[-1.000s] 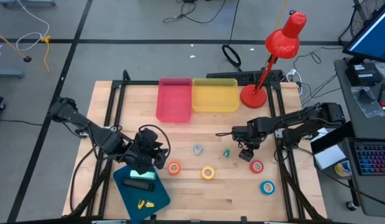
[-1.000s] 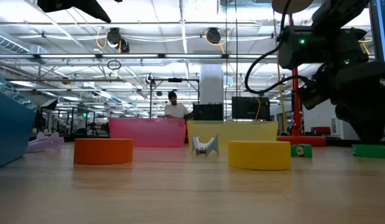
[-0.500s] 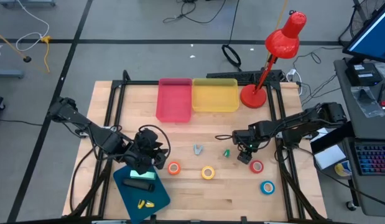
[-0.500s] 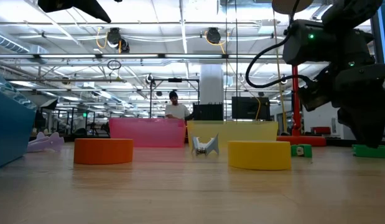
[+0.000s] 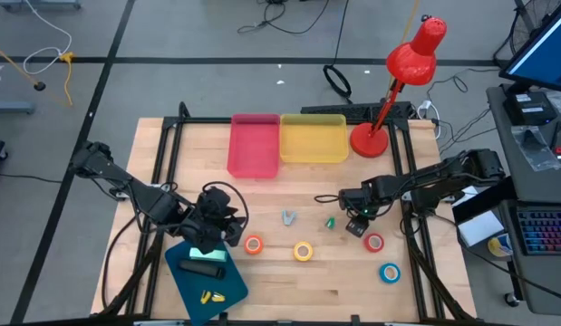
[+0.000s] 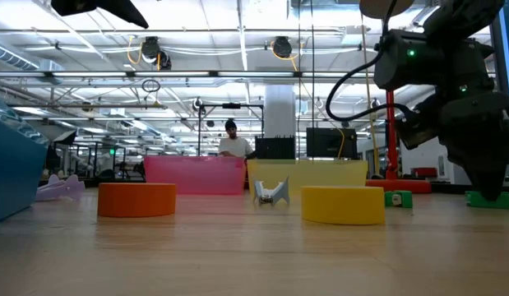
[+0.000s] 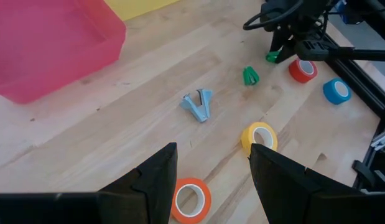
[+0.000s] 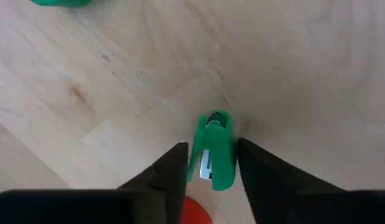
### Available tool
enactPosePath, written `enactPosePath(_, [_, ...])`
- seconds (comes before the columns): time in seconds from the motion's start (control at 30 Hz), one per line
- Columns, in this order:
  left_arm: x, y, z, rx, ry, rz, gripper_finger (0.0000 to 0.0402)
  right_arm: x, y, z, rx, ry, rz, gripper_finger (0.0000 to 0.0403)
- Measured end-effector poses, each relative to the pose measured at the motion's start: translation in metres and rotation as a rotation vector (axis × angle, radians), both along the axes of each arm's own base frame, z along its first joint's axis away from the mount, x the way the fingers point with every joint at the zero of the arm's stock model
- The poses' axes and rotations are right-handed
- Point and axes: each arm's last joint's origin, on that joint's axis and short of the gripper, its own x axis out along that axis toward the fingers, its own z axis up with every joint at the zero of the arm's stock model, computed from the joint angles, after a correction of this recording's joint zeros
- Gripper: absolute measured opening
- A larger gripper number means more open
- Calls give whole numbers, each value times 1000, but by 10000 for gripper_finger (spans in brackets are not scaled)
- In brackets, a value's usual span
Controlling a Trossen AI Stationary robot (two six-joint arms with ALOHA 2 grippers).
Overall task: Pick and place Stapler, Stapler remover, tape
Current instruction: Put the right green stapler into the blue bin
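Inside blue tray (image 5: pixel 182 274): black stapler (image 5: pixel 201 270), yellow pieces (image 5: pixel 210 295).

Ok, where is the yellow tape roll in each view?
High view: yellow tape roll at the bottom centre of the table.
Low view: foreground, right of centre.
Left wrist view: nearer the camera than the staple remover.
Right wrist view: not in it.
Shared landmark: the blue-grey staple remover.

red tape (image 8: pixel 193 212) cut off at frame edge, green stapler (image 5: pixel 356 226) mostly hidden beneath right end effector (image 5: pixel 358 224)
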Motion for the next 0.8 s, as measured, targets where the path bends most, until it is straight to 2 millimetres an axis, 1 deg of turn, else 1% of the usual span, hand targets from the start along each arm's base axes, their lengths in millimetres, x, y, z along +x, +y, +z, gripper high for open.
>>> enactPosePath(0.1, [2,-1,1,-5,-21,-2,200,0,0,0,0,0,2,94])
enactPosePath(0.2, [5,-2,4,9,-51,-31,200,5,1,5,17,-26,24,64])
enactPosePath(0.3, [10,-2,8,24,-92,-63,200,12,3,16,68,-85,61,49])
enactPosePath(0.4, [17,-1,13,57,-141,-106,200,28,5,38,105,-268,87,49])
enactPosePath(0.5, [23,1,18,105,-184,-148,200,42,6,59,122,-448,99,58])
enactPosePath(0.6, [29,4,23,144,-217,-180,200,60,7,87,128,-700,110,63])
enactPosePath(0.8, [35,9,28,191,-245,-246,200,84,7,125,128,-1094,117,55])
